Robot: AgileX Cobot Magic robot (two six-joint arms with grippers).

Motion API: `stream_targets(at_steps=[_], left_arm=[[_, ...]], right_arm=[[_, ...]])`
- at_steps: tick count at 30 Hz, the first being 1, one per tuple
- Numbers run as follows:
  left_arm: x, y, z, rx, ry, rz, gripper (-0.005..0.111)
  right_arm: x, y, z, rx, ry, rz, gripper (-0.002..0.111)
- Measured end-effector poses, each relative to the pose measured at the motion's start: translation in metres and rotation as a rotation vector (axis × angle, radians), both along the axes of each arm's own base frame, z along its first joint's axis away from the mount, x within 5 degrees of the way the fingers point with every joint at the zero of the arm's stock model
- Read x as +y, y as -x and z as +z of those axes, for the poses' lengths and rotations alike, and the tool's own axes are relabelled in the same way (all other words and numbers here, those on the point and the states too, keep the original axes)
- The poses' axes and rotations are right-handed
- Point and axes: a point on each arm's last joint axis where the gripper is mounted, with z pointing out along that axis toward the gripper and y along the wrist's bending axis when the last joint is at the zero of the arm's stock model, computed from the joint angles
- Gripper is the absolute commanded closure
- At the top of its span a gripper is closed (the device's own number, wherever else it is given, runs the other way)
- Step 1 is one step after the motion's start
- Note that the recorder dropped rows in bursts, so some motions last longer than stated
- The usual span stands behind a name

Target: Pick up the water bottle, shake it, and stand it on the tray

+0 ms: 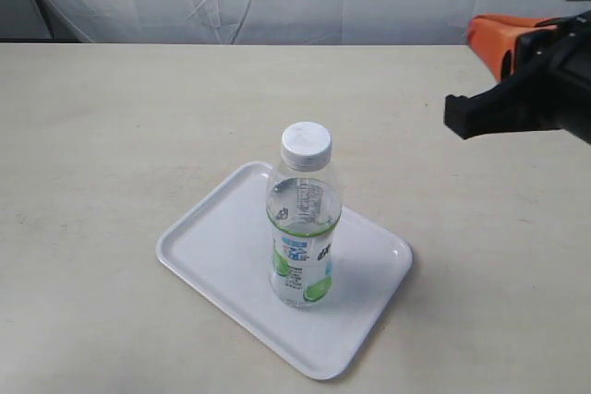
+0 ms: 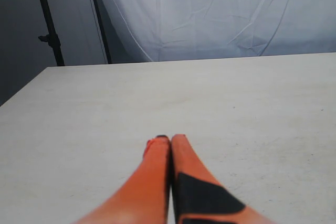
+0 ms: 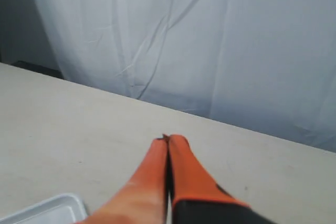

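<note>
We see the water bottle standing upright on the tray, roughly mid-tray, white cap on, lime label facing the exterior camera. Clear liquid inside; we cannot tell the fill level exactly. Nothing is touching the bottle. The tray lies flat on the pale table, set at an angle to the table's edges.

Right gripper: the orange fingers are pressed together tip to tip, with no gap and nothing held. In the exterior view we place it raised above the table, past the tray's far right corner and well apart from the tray and bottle. Its wrist view catches one rounded tray corner near the finger bases.

Left gripper: the fingers are closed flat against each other and it is empty. Its view gives only bare table and the white curtain beyond, so we cannot place it against the tray.
</note>
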Motion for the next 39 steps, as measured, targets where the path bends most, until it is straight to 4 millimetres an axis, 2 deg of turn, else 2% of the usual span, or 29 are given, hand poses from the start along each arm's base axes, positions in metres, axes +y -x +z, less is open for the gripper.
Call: stream_targets(at_steps=[12, 23, 25, 27, 29, 31, 35, 39], left_arm=[[0.000, 0.000, 0.000, 0.000, 0.000, 0.000, 0.107], [0.000, 0.000, 0.000, 0.000, 0.000, 0.000, 0.107], [0.000, 0.000, 0.000, 0.000, 0.000, 0.000, 0.107], [0.000, 0.000, 0.000, 0.000, 0.000, 0.000, 0.107], [0.000, 0.000, 0.000, 0.000, 0.000, 0.000, 0.107], [0.000, 0.000, 0.000, 0.000, 0.000, 0.000, 0.107], [0.000, 0.000, 0.000, 0.000, 0.000, 0.000, 0.107], [0.000, 0.000, 0.000, 0.000, 0.000, 0.000, 0.107]], right_arm=[[-0.032, -0.006, 0.010, -0.054, -0.024, -0.257, 0.109], [-0.035, -0.006, 0.012, -0.062, -0.033, -0.279, 0.109], [-0.043, 0.002, 0.020, -0.082, -0.074, -0.259, 0.109], [-0.060, 0.015, 0.034, -0.134, -0.135, -0.273, 0.109], [-0.087, 0.039, 0.052, -0.248, -0.214, -0.348, 0.109], [-0.106, 0.060, 0.063, -0.353, -0.272, -0.436, 0.109], [-0.135, 0.095, 0.076, -0.522, -0.387, -0.596, 0.109], [-0.151, 0.108, 0.078, -0.592, -0.440, -0.730, 0.109]])
